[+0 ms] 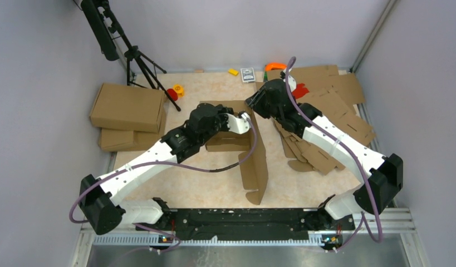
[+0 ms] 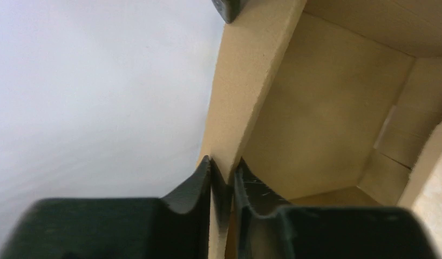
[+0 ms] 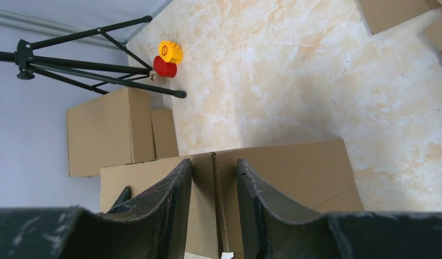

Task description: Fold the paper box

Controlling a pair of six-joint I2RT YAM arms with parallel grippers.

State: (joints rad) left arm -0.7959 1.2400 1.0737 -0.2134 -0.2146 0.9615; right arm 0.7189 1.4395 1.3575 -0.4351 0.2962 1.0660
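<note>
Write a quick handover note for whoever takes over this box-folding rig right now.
Left gripper: shut on an upright side wall of the paper box.
Right gripper: opening around the box's far edge.
Box: mid-table, left of the heap of flat blanks.
Done: some walls raised.
Left: raise the remaining walls, tuck the flaps, close it.

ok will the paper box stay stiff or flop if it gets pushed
Probably bendy: the paper box wall bows where the left hand pinches it. Its tall upright panel looks apt to flop or tip if pushed.
</note>
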